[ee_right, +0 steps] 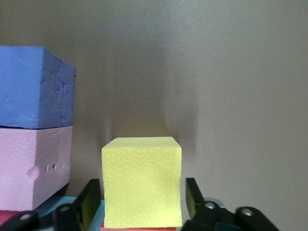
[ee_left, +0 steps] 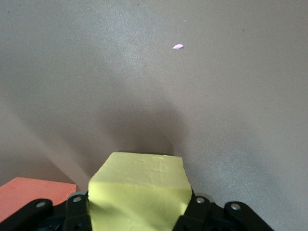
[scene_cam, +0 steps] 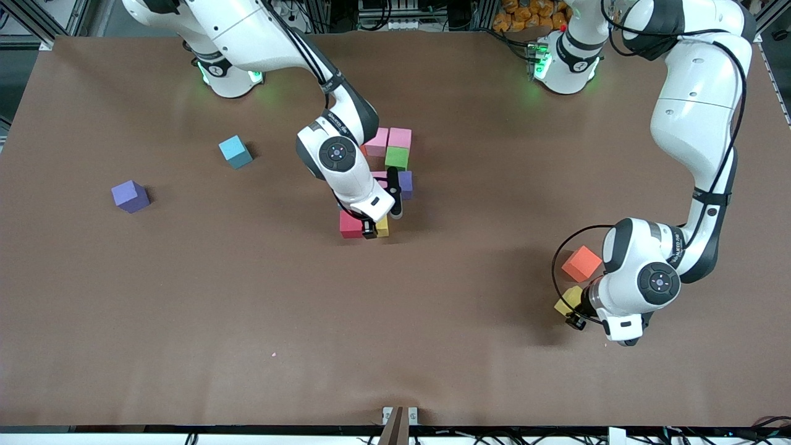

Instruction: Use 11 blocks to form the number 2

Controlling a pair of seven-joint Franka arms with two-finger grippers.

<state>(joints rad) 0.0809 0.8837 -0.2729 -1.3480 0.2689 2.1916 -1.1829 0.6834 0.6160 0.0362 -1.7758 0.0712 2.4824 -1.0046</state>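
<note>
Starting at the right arm's end of the surface (scene_cam: 185, 296): loose purple block (scene_cam: 130, 196) sitting alone. Next, a cyan block (scene_cam: 235, 151), a bit farther from the camera, apart from the purple one, both well away from everything else. Also a tiny pink crumb (scene_cam: 273, 354) on bare surface nearer the camera.

Then the middle, with the half-built 2 (scene_cam: 398, 148). Two pink blocks (scene_cam: 400, 137) side by side on the row farthest from the camera, green block (scene_cam: 397, 157) touching them just below, then a second purple block (scene_cam: 405, 184) with another pink one (ee_right: 33, 168) tight beside it, mostly hidden under the arm in the front view. Nearest the camera, a crimson block (scene_cam: 350, 224) with a yellow block (scene_cam: 382, 227) right next to it.

Right claw (ee_right: 143, 197) down low over that yellow block, fingers (ee_right: 91, 197) parted and straddling it with a sliver of gap on each side, so not gripping anything.

Over toward the left arm's end: orange block (scene_cam: 581, 263) flat on the surface, and just nearer the camera a second yellow block (ee_left: 139, 178). Left claw (ee_left: 139, 207) pinched tight onto that second yellow block, one finger pressed to each side. Can't tell whether lifted or on the surface. Orange block close beside it.
</note>
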